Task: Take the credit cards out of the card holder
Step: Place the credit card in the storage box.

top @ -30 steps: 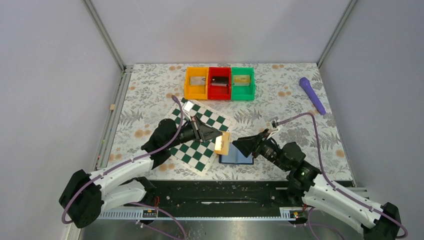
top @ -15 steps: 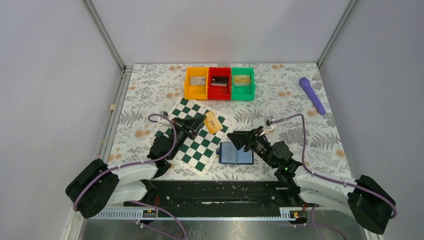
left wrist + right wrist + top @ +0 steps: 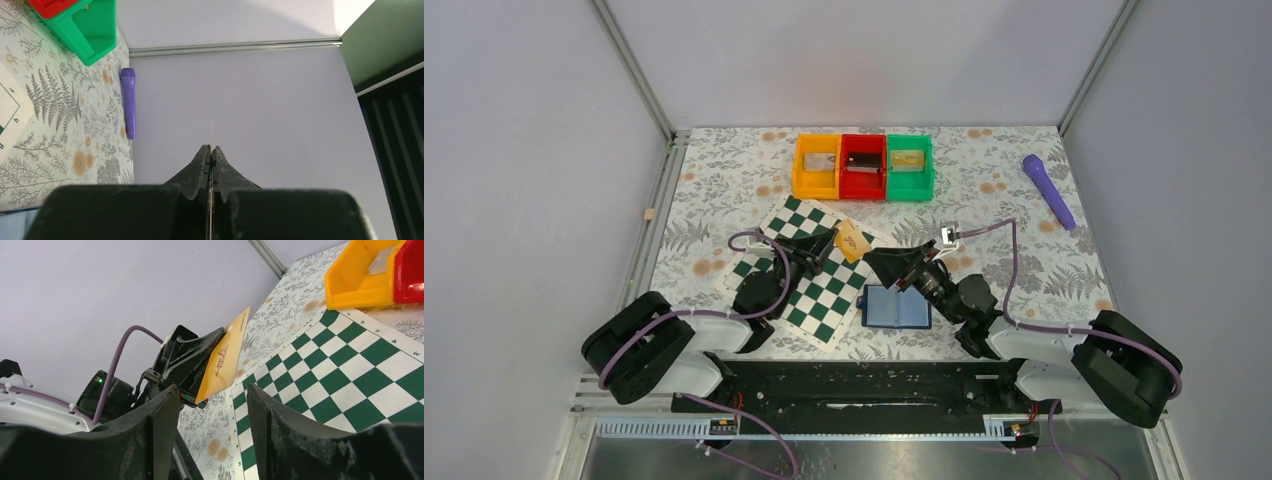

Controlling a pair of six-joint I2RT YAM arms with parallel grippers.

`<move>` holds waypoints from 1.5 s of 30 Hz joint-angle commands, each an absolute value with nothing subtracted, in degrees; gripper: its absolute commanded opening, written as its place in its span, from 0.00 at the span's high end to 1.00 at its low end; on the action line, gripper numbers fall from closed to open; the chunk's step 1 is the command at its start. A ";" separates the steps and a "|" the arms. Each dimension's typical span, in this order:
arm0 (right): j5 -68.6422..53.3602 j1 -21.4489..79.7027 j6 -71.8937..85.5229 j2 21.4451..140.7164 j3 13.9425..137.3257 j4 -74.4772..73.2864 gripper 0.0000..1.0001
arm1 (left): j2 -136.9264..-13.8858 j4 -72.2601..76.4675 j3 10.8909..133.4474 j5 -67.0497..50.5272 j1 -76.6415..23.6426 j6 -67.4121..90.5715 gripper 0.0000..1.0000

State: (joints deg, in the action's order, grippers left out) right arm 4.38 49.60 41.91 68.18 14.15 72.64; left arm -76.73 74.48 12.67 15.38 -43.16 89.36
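The blue card holder [image 3: 896,307] lies open on the floral cloth near the front, just right of the chessboard [image 3: 809,290]. My left gripper [image 3: 832,241] is shut on a tan-gold credit card [image 3: 852,240] and holds it in the air above the chessboard's far right part. In the left wrist view the card shows only as a thin edge [image 3: 212,134] between the shut fingers. My right gripper [image 3: 876,260] is open and empty, raised just right of the card, above the holder's far side. The right wrist view shows the card [image 3: 225,356] beyond its spread fingers.
Orange [image 3: 816,168], red [image 3: 862,167] and green [image 3: 909,166] bins stand in a row at the back, each with something inside. A purple cylinder [image 3: 1048,189] lies at the back right. The enclosure's walls and metal posts surround the cloth.
My left gripper carried the card back over the chessboard. My right gripper moved left toward the card.
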 commanded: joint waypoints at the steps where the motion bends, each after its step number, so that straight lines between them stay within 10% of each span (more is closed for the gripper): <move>1: 4.48 49.43 42.45 69.54 17.13 77.03 0.41 | -77.14 82.62 13.00 16.89 -43.57 90.70 1.00; 20: 3.85 49.39 42.76 74.45 19.22 76.68 0.68 | -77.90 83.20 11.98 14.65 -43.98 90.27 1.00; 25: 3.64 49.39 42.58 75.04 19.51 76.84 0.95 | -77.81 83.24 11.52 13.92 -44.06 90.01 1.00; 36: -13.57 45.50 36.56 60.68 24.67 48.32 1.00 | -70.79 81.73 9.65 5.02 -43.23 75.32 0.43; 45: -35.15 38.92 40.69 58.51 32.11 35.44 1.00 | -69.01 81.89 11.70 -15.95 -39.51 69.09 0.41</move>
